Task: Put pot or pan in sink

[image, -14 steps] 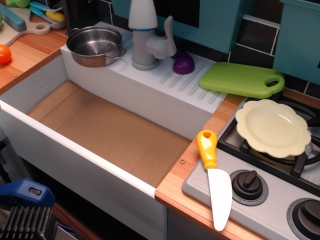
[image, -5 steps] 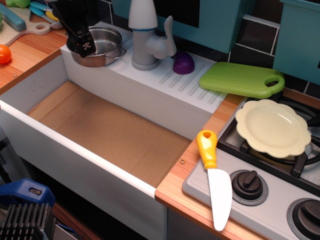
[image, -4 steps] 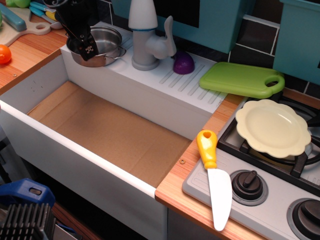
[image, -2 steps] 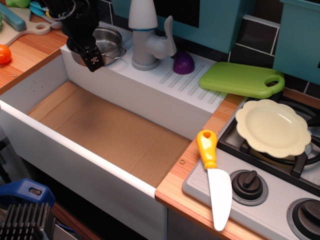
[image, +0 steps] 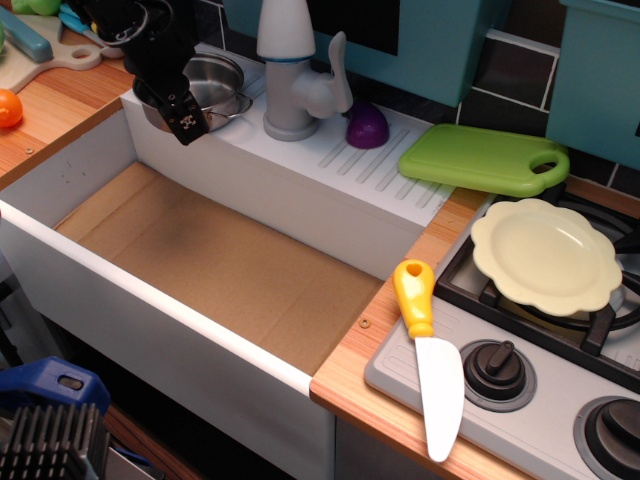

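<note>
The small shiny steel pot [image: 222, 82] stands on the white ledge at the sink's back left corner, beside the faucet. The sink [image: 230, 262] is the large white-walled basin with a brown cardboard bottom, and nothing lies in it. My black gripper [image: 181, 113] hangs down over the pot's front left rim and hides that side of it. One finger [image: 187, 120] with white markings shows in front of the pot's outer wall. The other finger is hidden, so I cannot tell how the jaws stand.
A white faucet [image: 290, 70] and a purple piece [image: 367, 126] stand on the ridged drainer. A green cutting board [image: 485, 160] lies to the right. A pale yellow plate [image: 545, 255] sits on the stove. A yellow-handled knife [image: 430, 355] lies beside the sink. An orange [image: 8, 107] sits at the far left.
The gripper came in from the upper left and sank down over the pot's front left rim. In the last 0.4 s it barely moved. The pot has stayed in place.
</note>
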### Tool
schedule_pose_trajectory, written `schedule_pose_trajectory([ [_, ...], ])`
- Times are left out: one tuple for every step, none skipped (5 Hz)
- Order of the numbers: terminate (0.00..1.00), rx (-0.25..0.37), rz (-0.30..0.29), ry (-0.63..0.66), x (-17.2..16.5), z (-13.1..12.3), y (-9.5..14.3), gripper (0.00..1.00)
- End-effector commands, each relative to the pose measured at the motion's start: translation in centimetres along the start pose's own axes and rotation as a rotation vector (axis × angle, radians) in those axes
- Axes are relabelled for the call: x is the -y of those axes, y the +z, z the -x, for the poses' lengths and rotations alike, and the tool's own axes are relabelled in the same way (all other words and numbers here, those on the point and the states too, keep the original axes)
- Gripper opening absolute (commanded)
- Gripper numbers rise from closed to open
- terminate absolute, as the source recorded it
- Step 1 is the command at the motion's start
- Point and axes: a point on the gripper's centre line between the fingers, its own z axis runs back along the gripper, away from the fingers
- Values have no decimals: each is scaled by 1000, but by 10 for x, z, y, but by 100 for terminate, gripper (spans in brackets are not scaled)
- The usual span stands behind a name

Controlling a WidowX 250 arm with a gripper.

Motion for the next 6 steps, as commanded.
schedule_pose_trajectory([
  [0,32,10,8,-11,-4,2,100],
  [0,23,26,32,-10,-2,-2,0],
  [0,16,20,34,-9,-3,-1,0],
  [0,-23,7,47,-7,-4,2,0],
  [0,-78,-33,124,-2,-4,13,0],
  [0,-127,-128,236,6,2,27,0],
])
